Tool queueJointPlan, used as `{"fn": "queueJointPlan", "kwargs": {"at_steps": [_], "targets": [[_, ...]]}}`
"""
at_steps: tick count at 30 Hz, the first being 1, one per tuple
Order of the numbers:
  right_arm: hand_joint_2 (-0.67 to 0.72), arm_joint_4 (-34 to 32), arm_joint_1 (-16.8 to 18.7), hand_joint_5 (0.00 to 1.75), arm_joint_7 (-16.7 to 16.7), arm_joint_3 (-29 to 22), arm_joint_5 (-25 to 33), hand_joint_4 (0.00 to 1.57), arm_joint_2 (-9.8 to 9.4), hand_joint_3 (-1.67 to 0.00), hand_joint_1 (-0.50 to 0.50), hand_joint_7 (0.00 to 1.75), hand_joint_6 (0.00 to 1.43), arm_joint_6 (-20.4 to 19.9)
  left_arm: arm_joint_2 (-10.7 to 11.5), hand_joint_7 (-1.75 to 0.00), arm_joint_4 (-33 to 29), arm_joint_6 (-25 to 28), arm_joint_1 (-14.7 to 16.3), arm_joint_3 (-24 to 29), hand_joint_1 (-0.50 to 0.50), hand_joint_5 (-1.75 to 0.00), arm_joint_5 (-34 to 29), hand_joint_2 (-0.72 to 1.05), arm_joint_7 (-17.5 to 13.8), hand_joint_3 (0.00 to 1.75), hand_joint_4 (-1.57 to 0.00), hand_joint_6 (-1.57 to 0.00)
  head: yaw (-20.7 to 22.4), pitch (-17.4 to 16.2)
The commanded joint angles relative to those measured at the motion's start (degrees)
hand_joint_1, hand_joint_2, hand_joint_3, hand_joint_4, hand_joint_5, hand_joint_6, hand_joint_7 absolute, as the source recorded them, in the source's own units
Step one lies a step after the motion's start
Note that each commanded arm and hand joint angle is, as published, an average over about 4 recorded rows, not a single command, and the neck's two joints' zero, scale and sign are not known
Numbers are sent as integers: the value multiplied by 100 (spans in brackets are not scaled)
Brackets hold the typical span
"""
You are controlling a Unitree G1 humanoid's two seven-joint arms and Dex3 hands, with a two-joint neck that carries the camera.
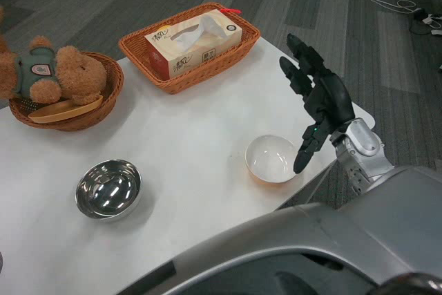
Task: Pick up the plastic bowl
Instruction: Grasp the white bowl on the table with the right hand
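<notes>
Near the table's (193,136) front edge, white plastic bowl (272,159) upright and unheld, right hand (319,98) just beside it with fingers spread and empty, steel bowl (108,188) further left, tissue box (193,41) basketed behind.

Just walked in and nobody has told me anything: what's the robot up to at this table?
It is going for the plastic bowl, a white one near the table's right edge. The right robot hand hovers open just beside it, fingers spread, one fingertip down by the rim, and nothing is gripped yet. The left robot hand is out of view. A metal bowl, a basket with a tissue box and a basket with a teddy bear sit untouched.
</notes>
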Motion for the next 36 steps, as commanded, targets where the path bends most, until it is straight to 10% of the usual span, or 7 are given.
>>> {"fn": "queueJointPlan", "kwargs": {"at_steps": [1,8,17,36], "targets": [[60,-90,21,0,351,-268,289,0,83,0,-33,0,0,444,46,0,57,11,-80,68,-50,0,3,96,11,0,0,0,-30,1],[60,90,26,0,830,-616,887,0,188,0,-33,0,0,830,37,0,132,6,-150,59,-50,0,3,96,11,0,0,0,-96,57],[60,468,74,0,962,-831,83,0,518,0,-33,0,0,909,37,0,242,15,-260,46,-50,0,3,96,11,0,0,0,-275,-9],[53,1672,-135,0,746,-372,-1209,0,636,0,-33,7,0,75,18,0,255,11,-265,8,-50,0,-6,96,9,0,0,0,-375,14]]}}
